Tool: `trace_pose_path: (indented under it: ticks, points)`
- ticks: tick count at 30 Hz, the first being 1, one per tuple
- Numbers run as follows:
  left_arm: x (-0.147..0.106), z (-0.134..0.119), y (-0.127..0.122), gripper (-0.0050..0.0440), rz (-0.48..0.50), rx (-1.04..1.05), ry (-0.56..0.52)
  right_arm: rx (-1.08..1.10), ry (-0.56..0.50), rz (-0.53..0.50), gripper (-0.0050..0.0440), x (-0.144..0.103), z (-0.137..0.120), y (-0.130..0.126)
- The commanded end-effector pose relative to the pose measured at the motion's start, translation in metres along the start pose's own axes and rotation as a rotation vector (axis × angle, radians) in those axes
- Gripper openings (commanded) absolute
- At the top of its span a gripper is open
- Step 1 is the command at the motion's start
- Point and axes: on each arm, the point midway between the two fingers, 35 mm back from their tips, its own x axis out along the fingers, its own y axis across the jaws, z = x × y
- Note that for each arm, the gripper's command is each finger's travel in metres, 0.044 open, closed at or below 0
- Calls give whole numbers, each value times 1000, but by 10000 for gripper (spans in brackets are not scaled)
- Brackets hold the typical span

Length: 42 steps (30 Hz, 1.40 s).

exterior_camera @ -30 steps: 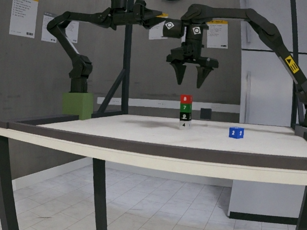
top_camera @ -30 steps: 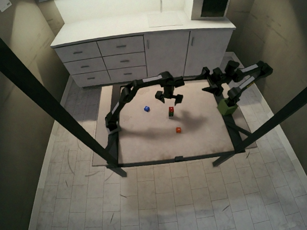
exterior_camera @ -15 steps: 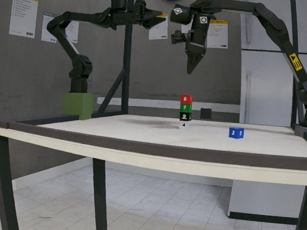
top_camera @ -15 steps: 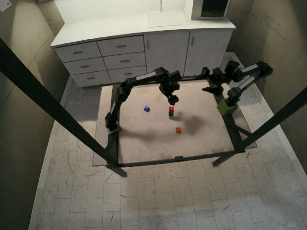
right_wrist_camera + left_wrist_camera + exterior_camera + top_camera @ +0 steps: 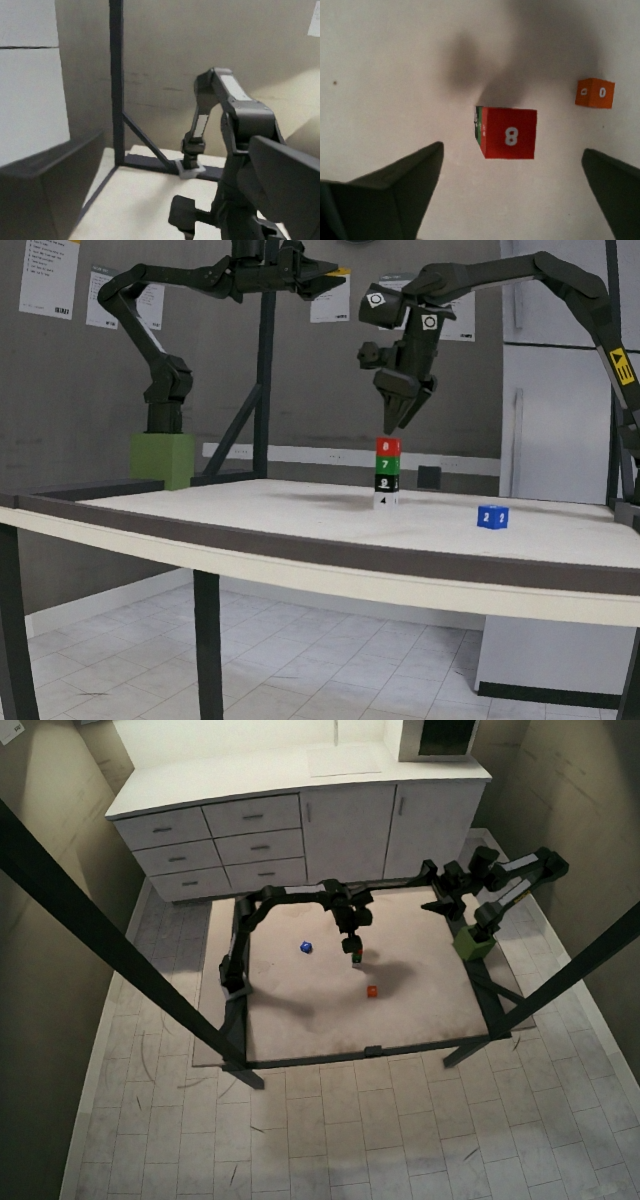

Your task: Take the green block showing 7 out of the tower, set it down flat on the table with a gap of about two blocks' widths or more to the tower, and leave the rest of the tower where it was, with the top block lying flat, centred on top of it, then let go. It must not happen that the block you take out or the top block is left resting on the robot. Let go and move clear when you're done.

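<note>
A tower of several blocks stands mid-table in the exterior view: a red block point(image 5: 388, 446) on top, the green block showing 7 point(image 5: 387, 465) under it, then a black block point(image 5: 386, 482) and a white block point(image 5: 385, 499) at the base. My left gripper point(image 5: 399, 424) hangs open and empty straight above the red block, a short way clear of it. In the left wrist view the red block showing 8 point(image 5: 510, 133) lies between my two spread fingers. My right gripper point(image 5: 330, 281) is open and empty, raised high at the far side, away from the tower.
A blue block showing 2 point(image 5: 492, 516) lies on the table apart from the tower. An orange block point(image 5: 371, 991) lies on the other side, also seen in the left wrist view point(image 5: 595, 93). A green pedestal point(image 5: 161, 459) carries the right arm's base. Dark frame posts ring the table.
</note>
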Motion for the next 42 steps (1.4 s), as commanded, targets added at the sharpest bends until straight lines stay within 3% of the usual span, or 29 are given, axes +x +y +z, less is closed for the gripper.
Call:
trace_pose_path:
  ticks: [1, 4, 8, 21, 28, 42]
  points:
    - [-3, 3, 0, 400, 3, 14, -61, 3, -21, 0, 400, -1, 8, 0]
    - [-2, 3, 0, 400, 4, 13, -61, 3, -21, 0, 400, -1, 8, 0]
    - [27, 0, 1, 400, 1, 5, -29, 3, -21, 0, 400, -1, 8, 0]
    - [17, 5, 1, 400, 6, 11, -55, 3, -21, 0, 400, -1, 8, 0]
    - [17, 5, 1, 232, 6, 11, -55, 3, -21, 0, 400, -1, 8, 0]
    - [17, 5, 1, 159, 6, 11, -55, 3, -21, 0, 400, -1, 8, 0]
